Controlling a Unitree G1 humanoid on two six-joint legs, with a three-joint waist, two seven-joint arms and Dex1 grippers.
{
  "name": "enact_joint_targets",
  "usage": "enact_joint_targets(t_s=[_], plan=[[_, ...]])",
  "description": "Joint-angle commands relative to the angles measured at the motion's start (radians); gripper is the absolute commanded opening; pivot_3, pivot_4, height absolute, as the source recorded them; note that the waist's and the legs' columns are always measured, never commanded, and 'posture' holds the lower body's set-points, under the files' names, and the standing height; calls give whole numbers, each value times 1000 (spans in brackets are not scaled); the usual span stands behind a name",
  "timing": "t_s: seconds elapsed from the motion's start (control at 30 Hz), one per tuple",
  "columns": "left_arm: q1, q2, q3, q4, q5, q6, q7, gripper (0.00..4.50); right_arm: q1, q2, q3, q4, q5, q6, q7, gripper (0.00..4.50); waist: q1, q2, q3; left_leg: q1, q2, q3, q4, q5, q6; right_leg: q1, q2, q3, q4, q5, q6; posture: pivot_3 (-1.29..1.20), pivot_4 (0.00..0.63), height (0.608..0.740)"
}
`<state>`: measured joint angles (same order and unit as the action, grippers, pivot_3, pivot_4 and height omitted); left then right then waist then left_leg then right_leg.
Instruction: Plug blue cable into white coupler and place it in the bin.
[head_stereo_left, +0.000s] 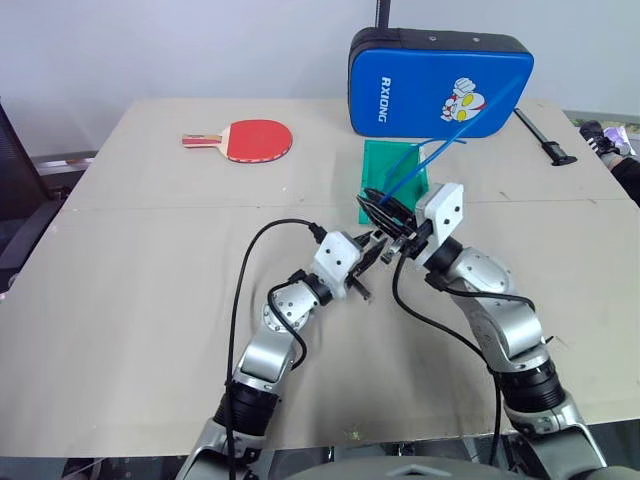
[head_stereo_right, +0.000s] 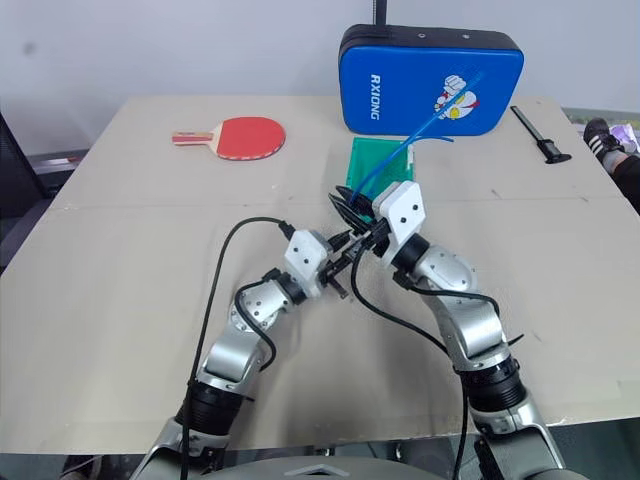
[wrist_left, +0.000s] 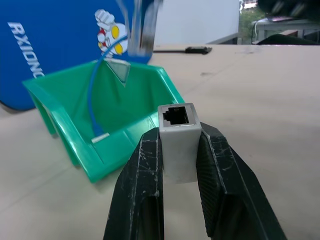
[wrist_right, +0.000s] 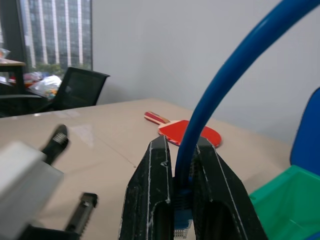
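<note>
Mating has not yet occurred: near frame centre the left gripper clamps the white coupler — a small matte rectangular block, dark socket facing outward — while the right gripper pinches the blue cable, a smooth glossy cord, just above its clear plug. Insertion remains, then placement in the bin — rigid green plastic, upper-centre on the desk.

Over the table, my left gripper and right gripper met nearly tip to tip, little room between. Just beyond stood the bin, walled behind by the blue case; the blue cable seemed to arc across its mouth. My left side lay open, a paddle far off.
</note>
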<state>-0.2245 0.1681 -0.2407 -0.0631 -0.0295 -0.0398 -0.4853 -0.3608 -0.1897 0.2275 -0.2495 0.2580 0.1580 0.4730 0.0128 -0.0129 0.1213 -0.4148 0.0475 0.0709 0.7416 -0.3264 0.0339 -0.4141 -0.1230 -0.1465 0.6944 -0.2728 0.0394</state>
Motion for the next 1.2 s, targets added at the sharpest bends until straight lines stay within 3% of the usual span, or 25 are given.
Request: enact_joint_targets(t_s=[0.03, 1.2], plan=[[-2, -2, 6, -38, -3, -26, 7, 339, -10, 2, -10, -7, -10, -35, 15, 0, 0, 0, 0, 0, 0, 0, 0, 0, 0, 0, 0, 0, 0, 0, 0, 0, 150, 663], [16, -21, 2, -72, -25, 10, 12, 339, 37, -18, 55, -4, -106, 83, 47, 0, -1, 0, 0, 0, 0, 0, -1, 0, 0, 0, 0, 0, 0, 0, 0, 0, 150, 663]])
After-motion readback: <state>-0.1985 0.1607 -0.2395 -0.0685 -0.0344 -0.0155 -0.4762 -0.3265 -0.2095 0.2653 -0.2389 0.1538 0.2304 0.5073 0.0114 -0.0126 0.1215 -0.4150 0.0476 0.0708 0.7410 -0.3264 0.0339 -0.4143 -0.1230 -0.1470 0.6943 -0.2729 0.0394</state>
